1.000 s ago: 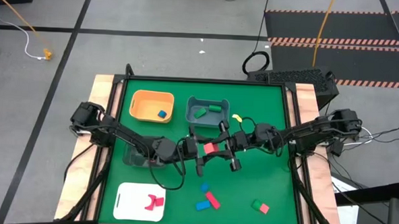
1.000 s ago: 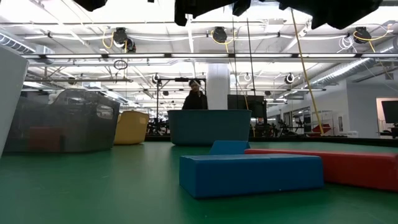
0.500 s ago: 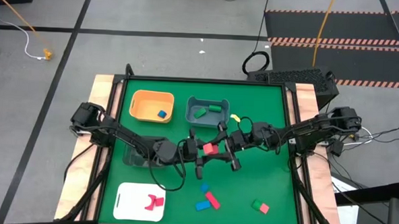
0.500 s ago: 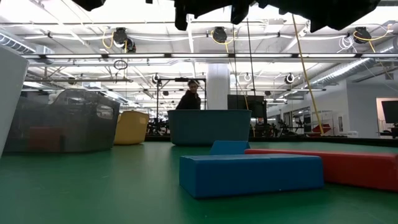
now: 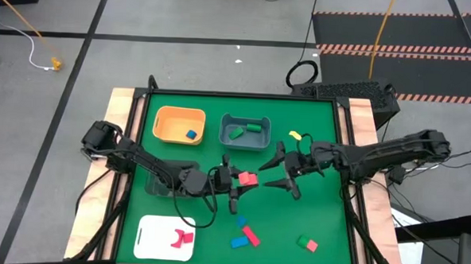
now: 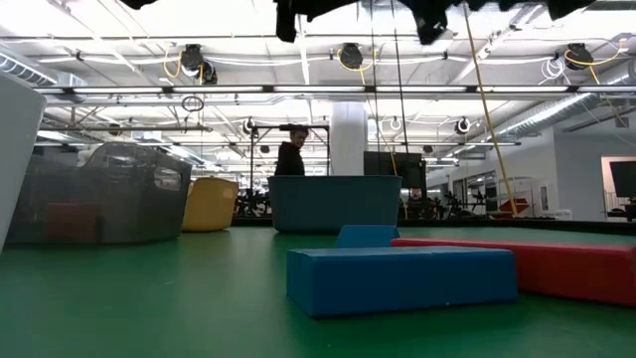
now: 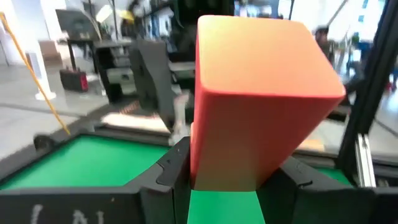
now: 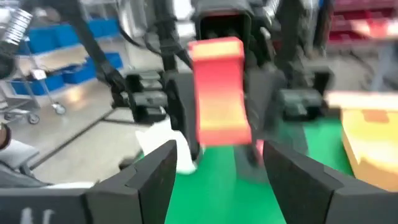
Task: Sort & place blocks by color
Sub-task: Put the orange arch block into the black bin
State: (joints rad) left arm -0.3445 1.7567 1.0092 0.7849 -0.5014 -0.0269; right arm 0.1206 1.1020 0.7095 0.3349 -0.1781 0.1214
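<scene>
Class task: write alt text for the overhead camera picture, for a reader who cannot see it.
Seen from above, the left pincer holds a red block over the middle of a green table, with the right pincer open just beside it. An orange bin, a grey bin and a white tray hold sorted blocks.

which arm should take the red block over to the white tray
Left. Its gripper holds the red block, and the white tray lies on its side; the right gripper stands open, apart.
</scene>
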